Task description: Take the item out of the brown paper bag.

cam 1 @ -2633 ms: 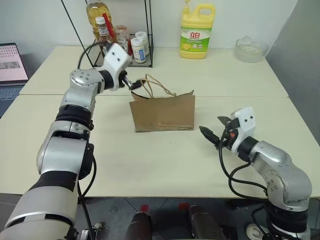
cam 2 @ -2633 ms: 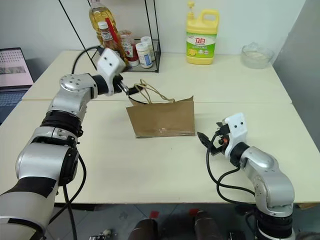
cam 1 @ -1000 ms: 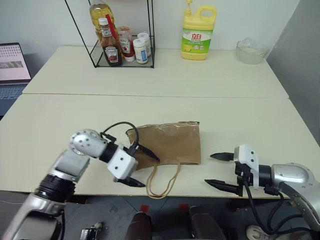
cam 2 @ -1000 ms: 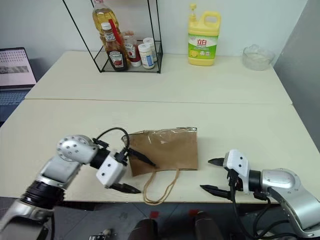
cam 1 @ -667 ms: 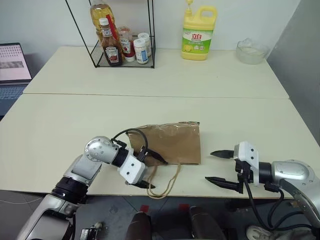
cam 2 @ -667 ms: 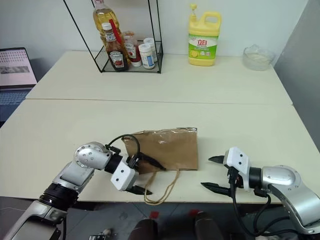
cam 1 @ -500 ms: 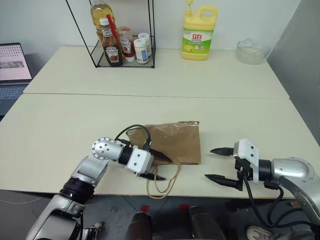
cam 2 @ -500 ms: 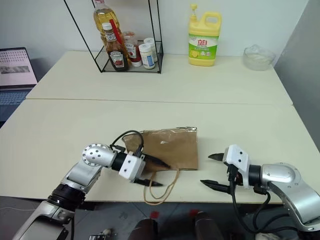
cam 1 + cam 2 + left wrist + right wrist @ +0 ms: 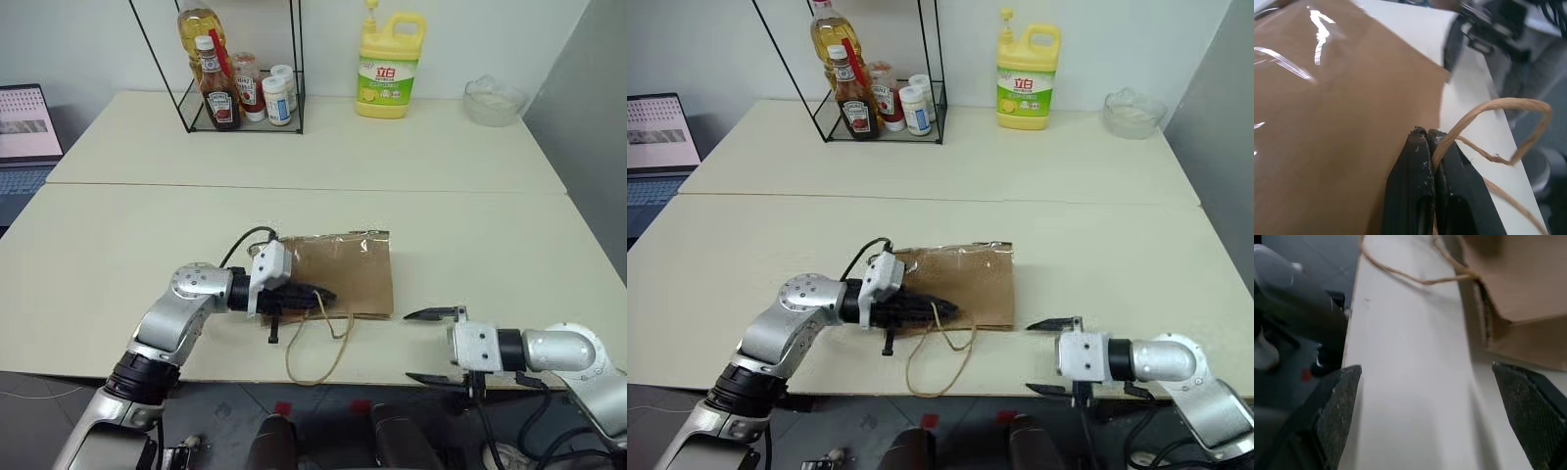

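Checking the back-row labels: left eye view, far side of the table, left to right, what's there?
laptop → wire rack holding bottles and jars → yellow detergent jug → glass bowl.

We see silver-grey metal arms with rounded joint housings, black bands at the elbows and wrists, white wrist blocks, looping black cables, and tapered black jaws with a finely textured surface.

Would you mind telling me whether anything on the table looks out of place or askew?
Yes: the brown paper bag lies flat on its side near the table's front edge, and its loop handles reach toward that edge. The left end effector is shut on one handle.
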`<move>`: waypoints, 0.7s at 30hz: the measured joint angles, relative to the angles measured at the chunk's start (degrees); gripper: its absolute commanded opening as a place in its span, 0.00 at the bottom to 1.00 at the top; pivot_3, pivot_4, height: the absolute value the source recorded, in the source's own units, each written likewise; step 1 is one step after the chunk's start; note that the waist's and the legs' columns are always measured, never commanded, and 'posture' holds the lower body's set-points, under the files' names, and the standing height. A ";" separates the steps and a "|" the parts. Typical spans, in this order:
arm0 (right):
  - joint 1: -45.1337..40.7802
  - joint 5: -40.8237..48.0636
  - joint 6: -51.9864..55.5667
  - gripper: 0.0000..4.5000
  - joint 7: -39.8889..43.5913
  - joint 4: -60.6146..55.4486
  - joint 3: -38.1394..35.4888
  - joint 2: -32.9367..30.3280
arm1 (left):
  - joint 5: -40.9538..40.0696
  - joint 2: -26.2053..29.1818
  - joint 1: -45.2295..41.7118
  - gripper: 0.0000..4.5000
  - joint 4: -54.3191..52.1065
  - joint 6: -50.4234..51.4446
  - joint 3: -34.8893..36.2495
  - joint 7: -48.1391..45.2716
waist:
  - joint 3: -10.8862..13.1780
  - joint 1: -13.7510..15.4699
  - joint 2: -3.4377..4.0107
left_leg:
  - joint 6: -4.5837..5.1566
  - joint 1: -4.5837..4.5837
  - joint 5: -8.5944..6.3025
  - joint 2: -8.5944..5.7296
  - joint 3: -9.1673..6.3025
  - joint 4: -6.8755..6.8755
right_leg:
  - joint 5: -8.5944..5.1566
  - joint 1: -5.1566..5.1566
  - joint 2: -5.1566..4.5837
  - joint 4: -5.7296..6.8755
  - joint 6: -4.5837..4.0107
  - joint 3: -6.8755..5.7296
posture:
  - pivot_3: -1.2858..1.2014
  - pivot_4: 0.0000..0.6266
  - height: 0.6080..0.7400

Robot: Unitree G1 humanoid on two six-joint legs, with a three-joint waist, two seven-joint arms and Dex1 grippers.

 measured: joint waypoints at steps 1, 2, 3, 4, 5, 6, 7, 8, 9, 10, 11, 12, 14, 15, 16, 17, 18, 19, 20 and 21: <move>-1.42 -1.09 -5.19 1.00 -0.01 2.14 0.67 0.83 | -0.56 -0.37 -0.89 0.02 0.07 2.01 0.65 1.17 | 0.00 0.00 -0.01 | 0.00 0.03 0.00 0.01 -0.01 0.01 | 0.00 0.05 0.00 -0.01 0.00 -0.01 | 0.52 0.24 1.00; -2.39 -1.63 -9.03 1.00 -0.07 3.81 1.11 1.30 | -1.14 -0.53 -1.63 0.02 0.09 3.50 1.14 2.11 | 0.00 0.04 0.00 | 0.00 0.05 0.00 0.00 -0.01 0.01 | 0.00 0.06 -0.01 -0.01 0.00 -0.01 | 0.52 0.24 1.00; -3.74 -2.60 -14.02 1.00 -0.21 6.37 1.67 1.85 | -1.57 -0.60 -2.36 0.02 0.24 5.24 1.75 2.78 | 0.00 0.03 -0.01 | 0.00 0.10 0.00 0.00 -0.01 0.00 | 0.00 0.12 -0.01 -0.03 0.00 -0.01 | 0.52 0.24 1.00; -5.14 -3.89 -18.36 1.00 -0.69 9.22 2.22 2.53 | -1.99 -0.69 -2.89 0.02 0.41 6.49 2.19 3.31 | -0.01 0.01 -0.02 | 0.00 0.16 0.00 0.00 -0.01 -0.01 | 0.00 0.18 -0.01 -0.04 -0.01 -0.02 | 0.52 0.24 1.00; -6.31 -5.00 -22.16 1.00 -1.31 11.90 2.72 3.15 | -2.34 -0.82 -3.32 0.02 0.50 7.48 2.49 3.67 | -0.01 0.01 -0.01 | -0.01 0.19 0.00 -0.01 0.00 -0.01 | 0.00 0.20 -0.02 -0.04 -0.01 -0.01 | 0.52 0.24 1.00; -7.30 -5.73 -24.71 1.00 -1.64 14.03 3.10 3.80 | -2.47 -0.86 -3.41 0.02 0.53 8.12 2.73 3.82 | -0.01 0.00 -0.01 | -0.02 0.24 0.01 0.00 0.01 -0.01 | 0.00 0.23 -0.02 -0.03 -0.01 -0.01 | 0.52 0.24 1.00; -8.49 -6.29 -28.04 1.00 -2.41 16.55 3.44 4.70 | -2.54 -1.05 -3.56 0.02 0.68 9.04 2.85 4.22 | 0.00 -0.01 0.00 | -0.03 0.25 0.01 0.00 0.00 -0.02 | 0.01 0.23 -0.02 -0.02 -0.01 -0.01 | 0.52 0.24 1.00; -9.64 -7.01 -31.09 1.00 -3.05 18.56 3.88 5.36 | -2.65 -1.30 -3.63 0.02 0.76 9.74 3.02 4.69 | 0.00 -0.02 -0.01 | -0.04 0.27 0.02 0.01 0.00 -0.01 | 0.01 0.24 -0.02 -0.01 -0.01 0.00 | 0.52 0.24 1.00; -10.99 -8.23 -34.57 1.00 -4.04 20.65 4.29 6.14 | -2.82 -1.56 -3.86 0.02 0.88 10.46 3.23 4.94 | -0.01 -0.03 -0.01 | -0.06 0.27 0.03 0.01 0.00 -0.01 | 0.01 0.25 -0.02 -0.01 -0.01 -0.01 | 0.52 0.24 1.00; -12.00 -9.05 -36.94 1.00 -4.91 22.22 4.63 6.81 | -3.05 -1.58 -4.16 0.02 0.95 10.86 3.34 5.03 | 0.00 -0.03 -0.01 | -0.07 0.27 0.04 0.01 0.00 -0.01 | 0.01 0.25 -0.02 -0.01 -0.01 0.00 | 0.52 0.24 1.00; -13.03 -10.22 -39.42 1.00 -5.97 23.99 5.04 7.58 | -3.35 -1.57 -4.48 0.02 0.98 11.32 3.59 5.09 | -0.01 -0.02 -0.01 | -0.08 0.29 0.04 0.00 0.00 -0.01 | 0.01 0.28 -0.02 -0.01 -0.01 0.00 | 0.52 0.24 1.00; -14.13 -11.13 -41.60 1.00 -6.89 25.94 5.35 8.43 | -3.45 -1.56 -4.56 0.02 0.98 11.53 3.92 5.19 | -0.01 -0.03 -0.01 | -0.09 0.33 0.05 0.00 0.01 -0.01 | 0.01 0.29 -0.02 -0.01 -0.02 0.01 | 0.52 0.24 1.00; -16.44 -12.89 -45.50 1.00 -8.98 29.15 6.38 10.42 | -3.59 -1.63 -4.60 0.02 0.97 12.08 4.07 5.59 | 0.00 -0.14 0.00 | -0.13 0.34 0.07 0.01 0.02 -0.02 | 0.01 0.29 -0.02 0.01 -0.02 0.02 | 0.52 0.24 1.00; -17.27 -13.42 -47.54 1.00 -9.95 30.20 7.12 11.22 | -3.66 -1.64 -4.60 0.02 0.96 12.52 4.08 5.85 | -0.01 -0.17 -0.01 | -0.15 0.35 0.08 0.01 0.00 -0.02 | 0.01 0.30 -0.02 0.02 -0.02 0.00 | 0.52 0.24 1.00; -18.10 -14.36 -50.24 1.00 -10.97 31.09 7.99 12.10 | -3.68 -1.75 -4.61 0.02 0.96 12.71 4.08 6.04 | -0.01 -0.22 -0.01 | -0.16 0.35 0.09 0.02 0.00 -0.02 | 0.01 0.30 -0.02 0.02 -0.02 0.00 | 0.52 0.24 1.00; -18.68 -14.98 -52.16 1.00 -11.62 31.79 8.84 12.61 | -3.69 -1.85 -4.65 0.02 0.96 12.79 4.08 6.06 | -0.01 -0.26 -0.01 | -0.16 0.35 0.09 0.01 0.00 -0.02 | 0.01 0.30 -0.02 0.02 -0.02 0.01 | 0.52 0.24 1.00; -19.32 -15.79 -54.19 1.00 -12.64 33.02 9.63 13.31 | -3.69 -1.88 -4.70 0.02 0.97 12.86 4.11 6.06 | -0.01 -0.31 -0.01 | -0.19 0.36 0.10 0.01 0.00 -0.01 | 0.01 0.33 -0.02 0.01 -0.02 0.01 | 0.52 0.24 1.00; -20.15 -17.22 -55.86 1.00 -13.65 34.70 10.10 14.25 | -3.69 -1.90 -4.79 0.02 0.98 12.91 4.12 6.05 | -0.01 -0.36 -0.02 | -0.19 0.36 0.10 0.01 0.00 -0.01 | 0.01 0.34 -0.02 0.01 -0.02 0.01 | 0.52 0.24 1.00; -21.12 -18.85 -57.18 1.00 -14.81 36.54 10.66 15.08 | -3.69 -1.91 -4.90 0.02 0.98 12.94 4.12 6.03 | -0.01 -0.38 -0.02 | -0.20 0.37 0.11 0.00 0.01 -0.01 | 0.01 0.33 -0.04 0.02 -0.02 0.02 | 0.52 0.24 1.00; -21.78 -20.01 -57.86 1.00 -15.51 37.84 10.75 15.78 | -3.68 -1.91 -5.01 0.02 0.99 12.95 4.12 6.02 | -0.01 -0.39 -0.02 | -0.21 0.39 0.11 0.01 0.01 -0.01 | 0.01 0.34 -0.04 0.02 -0.03 0.01 | 0.52 0.24 1.00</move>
